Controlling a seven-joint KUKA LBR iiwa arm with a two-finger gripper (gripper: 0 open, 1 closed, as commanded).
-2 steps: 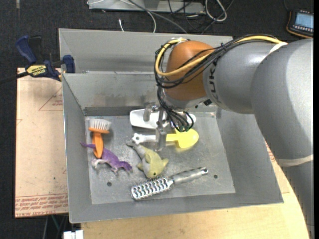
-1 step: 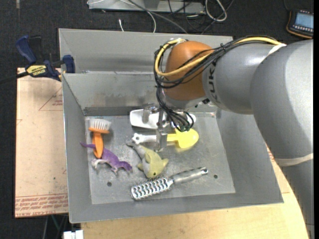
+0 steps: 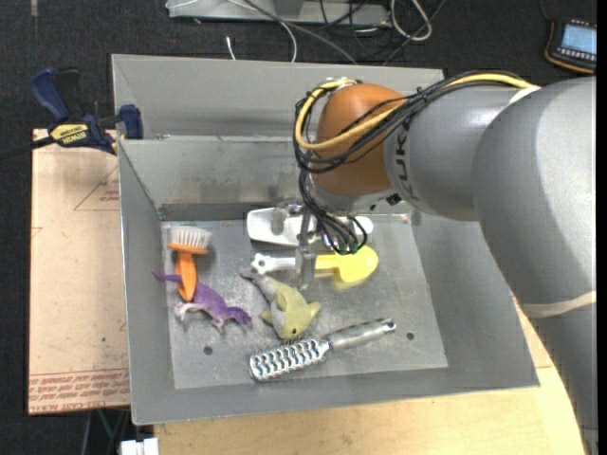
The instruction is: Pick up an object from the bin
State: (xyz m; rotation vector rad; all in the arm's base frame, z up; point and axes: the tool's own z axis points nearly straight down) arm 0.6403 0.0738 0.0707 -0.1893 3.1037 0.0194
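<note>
Scuffed grey metal bin (image 3: pixel 417 330), dark floor (image 3: pixel 76 27) and loose cables (image 3: pixel 408 12) beyond it, end effector (image 3: pixel 305 254) low at the bin's middle between a white piece (image 3: pixel 268 226) and a yellow plastic piece (image 3: pixel 353 267), perhaps touching neither, its opening impossible to tell, pale toy (image 3: pixel 290 313) and grey hairbrush (image 3: pixel 313 349) nearer front

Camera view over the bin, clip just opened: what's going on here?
The arm reaches in from the right with its claw lowered into the middle of the grey bin. It is down among a white plastic piece, a yellow scoop-like thing and a pale yellow soft toy. Whether it grips any of them cannot be told. An orange-handled brush, a purple toy animal and a grey hairbrush lie apart from it, to the left and front.
</note>
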